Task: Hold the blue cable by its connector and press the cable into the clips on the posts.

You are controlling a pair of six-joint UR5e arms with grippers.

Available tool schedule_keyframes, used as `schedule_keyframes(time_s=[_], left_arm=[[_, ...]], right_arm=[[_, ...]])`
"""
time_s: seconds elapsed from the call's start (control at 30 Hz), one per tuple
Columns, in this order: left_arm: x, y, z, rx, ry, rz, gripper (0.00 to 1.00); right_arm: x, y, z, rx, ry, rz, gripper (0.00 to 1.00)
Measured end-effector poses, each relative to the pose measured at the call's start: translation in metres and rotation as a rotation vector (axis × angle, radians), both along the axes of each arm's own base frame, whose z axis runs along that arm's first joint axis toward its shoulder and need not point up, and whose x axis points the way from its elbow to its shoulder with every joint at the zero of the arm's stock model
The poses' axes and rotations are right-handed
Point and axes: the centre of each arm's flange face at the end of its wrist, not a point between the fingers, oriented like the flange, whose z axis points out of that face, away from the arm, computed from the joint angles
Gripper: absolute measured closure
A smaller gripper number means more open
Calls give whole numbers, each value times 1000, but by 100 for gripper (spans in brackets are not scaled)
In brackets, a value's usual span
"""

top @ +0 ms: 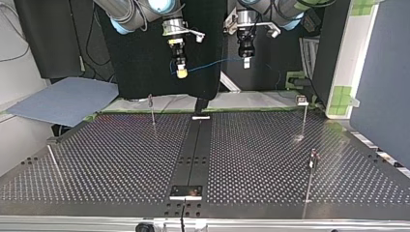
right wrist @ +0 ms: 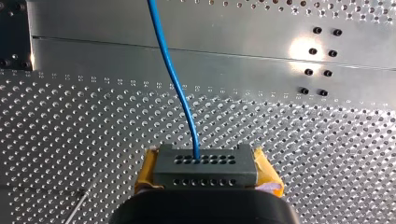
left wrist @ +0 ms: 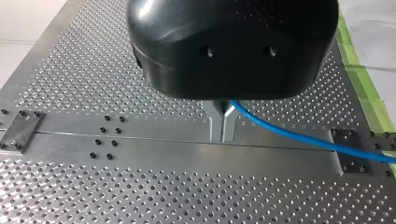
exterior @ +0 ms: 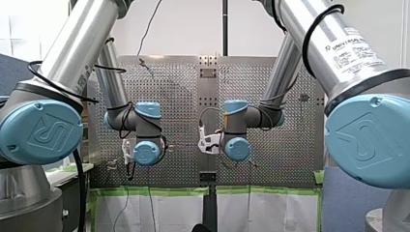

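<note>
In the top view the thin blue cable (top: 212, 64) hangs in a shallow span between both grippers, high above the perforated table (top: 111, 159). My right gripper (top: 182, 73), with yellow pads, is at that view's left; my left gripper (top: 246, 62) is at its right. The right wrist view shows my right gripper (right wrist: 205, 170) shut on a dark grey connector (right wrist: 205, 176), the blue cable (right wrist: 173, 79) leaving its face. In the left wrist view my left gripper (left wrist: 223, 136) has metal fingers shut on the blue cable (left wrist: 299, 135), which trails off to one side.
Thin posts stand on the table in the top view: one at the far left (top: 152, 110), one at the far right (top: 304, 116), one at the near right (top: 312, 166), and a leaning rod (top: 54, 162) at the near left. A smooth metal strip (top: 193, 150) runs down the middle.
</note>
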Motion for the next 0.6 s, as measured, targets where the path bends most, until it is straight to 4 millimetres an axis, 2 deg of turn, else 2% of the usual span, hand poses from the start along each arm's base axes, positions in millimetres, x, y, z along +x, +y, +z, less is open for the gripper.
schedule_keyframes(time_s=[0.4,0.6], left_arm=[[0,0,0,0,-1,0,100],[-10,0,-13,40,49,-14,100]], right_arm=[[0,0,0,0,0,0,100],[4,6,-7,11,20,12,100]])
